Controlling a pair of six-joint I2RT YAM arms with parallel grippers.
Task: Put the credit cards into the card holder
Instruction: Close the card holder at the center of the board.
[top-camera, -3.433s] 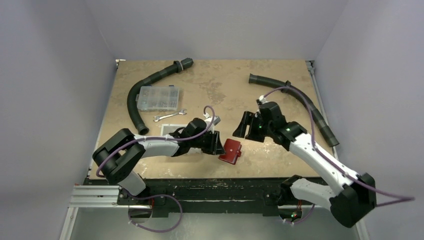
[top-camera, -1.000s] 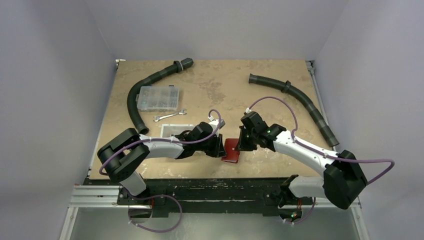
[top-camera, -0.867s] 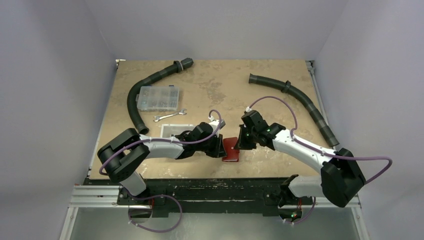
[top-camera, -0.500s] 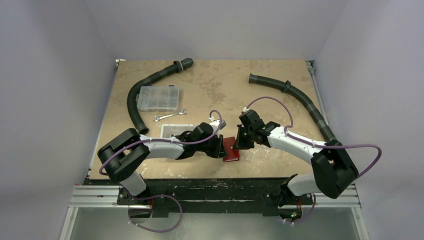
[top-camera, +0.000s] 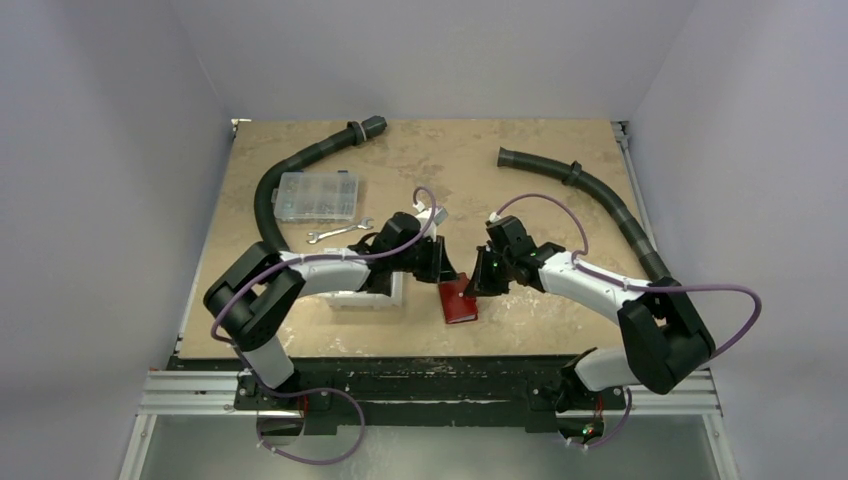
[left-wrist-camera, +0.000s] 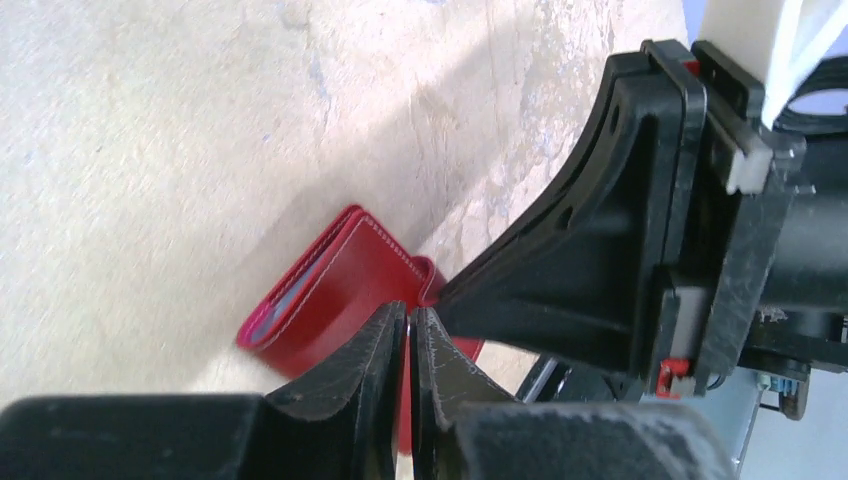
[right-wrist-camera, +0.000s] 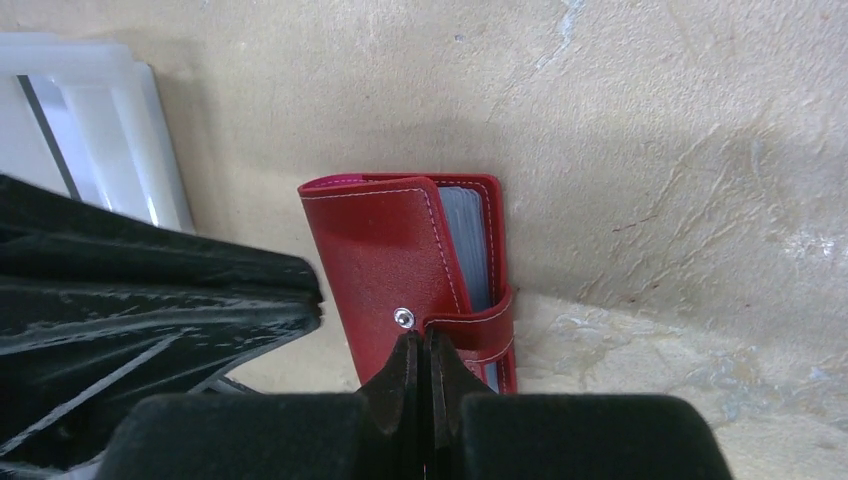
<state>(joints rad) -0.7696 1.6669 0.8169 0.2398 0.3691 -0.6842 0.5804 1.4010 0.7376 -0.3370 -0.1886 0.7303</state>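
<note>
The red card holder (top-camera: 458, 301) lies folded on the table between both arms. In the right wrist view the card holder (right-wrist-camera: 385, 250) shows its snap stud and its tab wrapped round the right edge. Grey edges of credit cards (right-wrist-camera: 462, 240) show inside its fold, and a bluish edge of the credit cards (left-wrist-camera: 290, 298) shows in the left wrist view. My right gripper (right-wrist-camera: 420, 340) is shut, its tips touching the cover beside the stud and tab end. My left gripper (left-wrist-camera: 410, 315) is shut, its tips at the holder's (left-wrist-camera: 345, 285) left edge. From above, left gripper (top-camera: 447, 277) and right gripper (top-camera: 473, 285) meet over it.
A white bin (top-camera: 366, 298) sits partly under the left arm, its corner (right-wrist-camera: 90, 130) close to the holder. A clear compartment box (top-camera: 317, 196), a wrench (top-camera: 338, 232) and two black hoses (top-camera: 290, 170) (top-camera: 600, 200) lie further back.
The holder has gone from tilted to lying straighter, still folded. The left arm has swung back over the bin. The right gripper has closed in onto the cover.
</note>
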